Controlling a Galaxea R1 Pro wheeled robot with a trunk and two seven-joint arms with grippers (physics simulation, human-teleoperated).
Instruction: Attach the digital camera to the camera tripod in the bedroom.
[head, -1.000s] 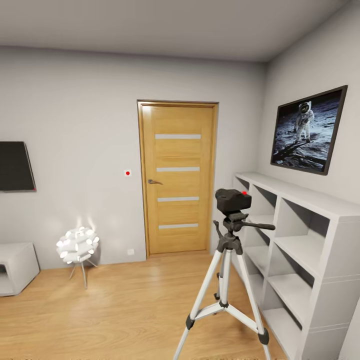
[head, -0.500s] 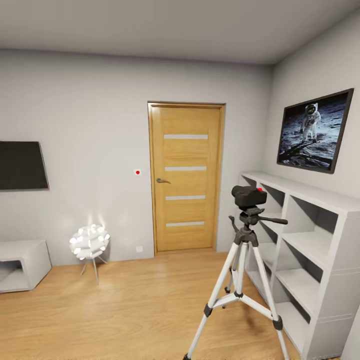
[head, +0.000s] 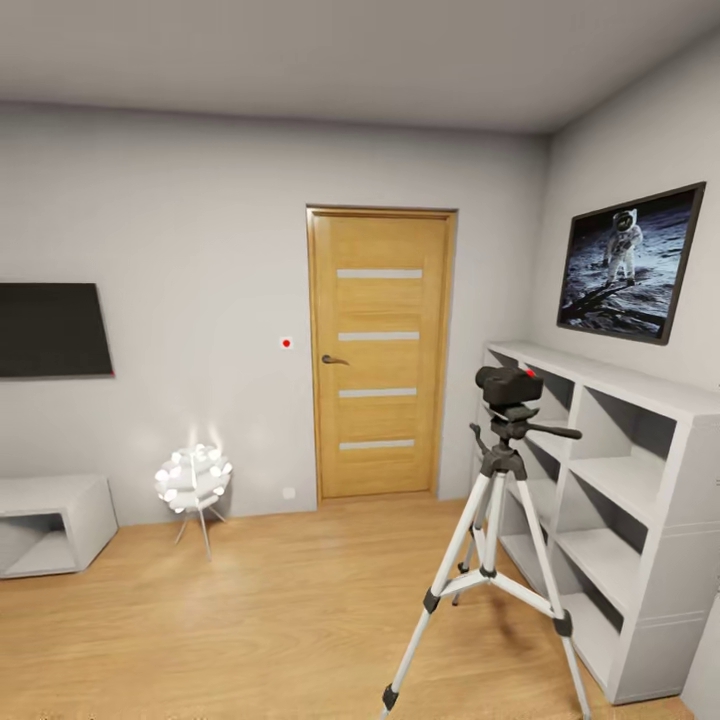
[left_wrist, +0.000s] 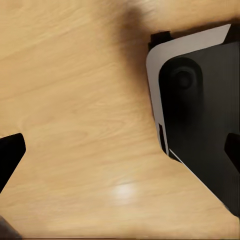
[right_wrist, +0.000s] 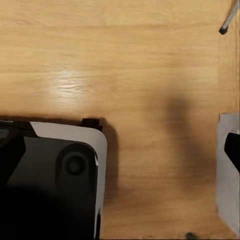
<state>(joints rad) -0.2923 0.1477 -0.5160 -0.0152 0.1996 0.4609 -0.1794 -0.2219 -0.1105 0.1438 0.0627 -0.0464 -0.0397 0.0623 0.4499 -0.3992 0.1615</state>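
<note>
Digital camera (head: 507, 384) sits atop the camera tripod (head: 497, 540); both pincers gape empty, pointing down over the floor (head: 250, 620)

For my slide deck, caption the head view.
Camera sits atop the tripod beside white shelves in the bedroom.

Black digital camera (head: 508, 384) atop upright camera tripod (head: 495, 540), beside shelves.

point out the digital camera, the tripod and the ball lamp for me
digital camera (head: 507, 384), head view, on its black body atop the tripod.
camera tripod (head: 489, 500), head view, on the upper silver legs.
ball lamp (head: 193, 477), head view, on its white cluster.
</note>
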